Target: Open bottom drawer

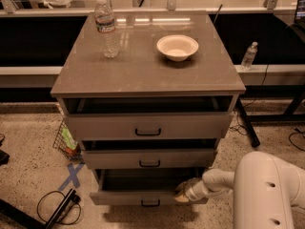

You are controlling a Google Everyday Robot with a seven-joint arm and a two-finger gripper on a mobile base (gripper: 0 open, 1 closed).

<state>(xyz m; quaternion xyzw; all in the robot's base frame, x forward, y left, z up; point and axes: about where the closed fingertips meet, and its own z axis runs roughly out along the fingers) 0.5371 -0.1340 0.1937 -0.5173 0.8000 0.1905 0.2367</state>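
The bottom drawer (133,197) is the lowest of three grey drawers in the cabinet. It is pulled out a good way, and its plain inside (138,182) shows. Its small black bar handle (150,203) sits at the front's lower middle. My gripper (182,194) reaches in from the right on a white arm (214,181) and sits at the drawer front's upper right edge, touching it.
The middle drawer (149,158) and top drawer (148,126) stand slightly open above. On the cabinet top (143,70) stand a water bottle (107,27) and a white bowl (177,46). A wire basket (66,142), blue floor tape (71,175) and cables (59,209) lie left.
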